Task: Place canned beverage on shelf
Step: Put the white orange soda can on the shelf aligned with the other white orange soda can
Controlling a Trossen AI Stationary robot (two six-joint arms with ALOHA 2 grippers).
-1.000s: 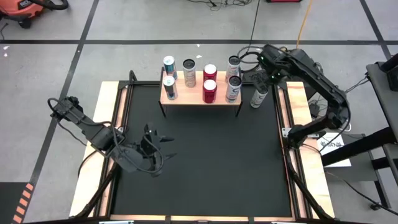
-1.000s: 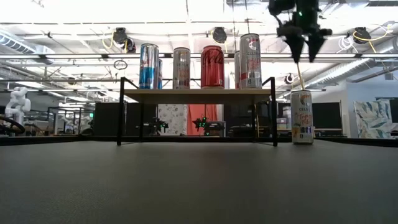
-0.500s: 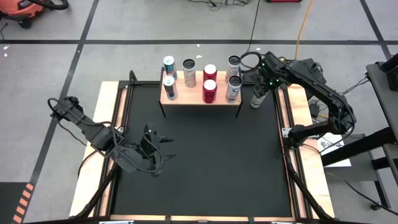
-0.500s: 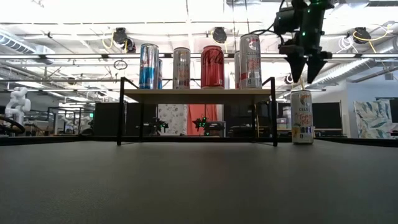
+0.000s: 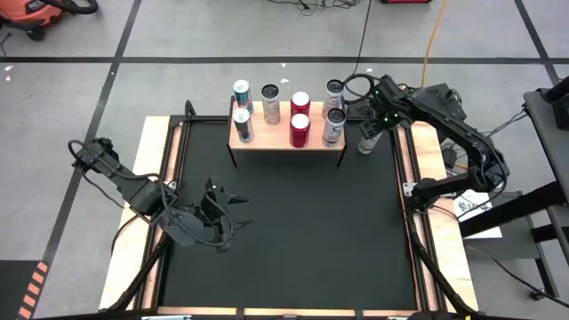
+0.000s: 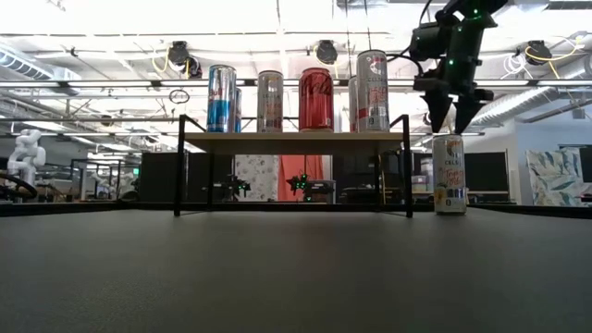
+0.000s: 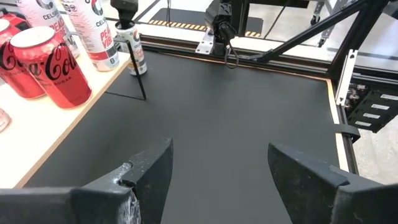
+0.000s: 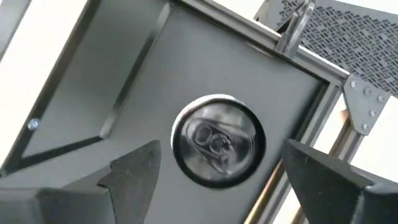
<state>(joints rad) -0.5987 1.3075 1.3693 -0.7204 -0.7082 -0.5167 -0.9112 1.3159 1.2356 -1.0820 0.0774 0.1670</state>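
A white can (image 6: 450, 176) stands upright on the black mat just right of the shelf (image 6: 296, 141), its top (image 8: 216, 140) showing in the right wrist view. My right gripper (image 6: 452, 125) hangs open directly over it, pointing down. Its fingertips are just above the rim, one on each side, touching nothing. Several cans (image 5: 300, 130) stand upright on the shelf (image 5: 267, 142): blue-silver, silver, red and white. Over the mat's near left, my left gripper (image 5: 233, 210) waits open with nothing between its fingers (image 7: 149, 174).
The shelf's thin black right legs (image 6: 406, 166) stand close to the left of the white can. A light-wood strip (image 5: 425, 142) and a metal frame rail (image 8: 292, 31) run along the mat's right edge beside the can. The mat's middle (image 5: 293, 231) is bare.
My right gripper has come down toward the white can beside the shelf, tipping to point more steeply downward, and stays open. The can and the shelf's cans have not moved.
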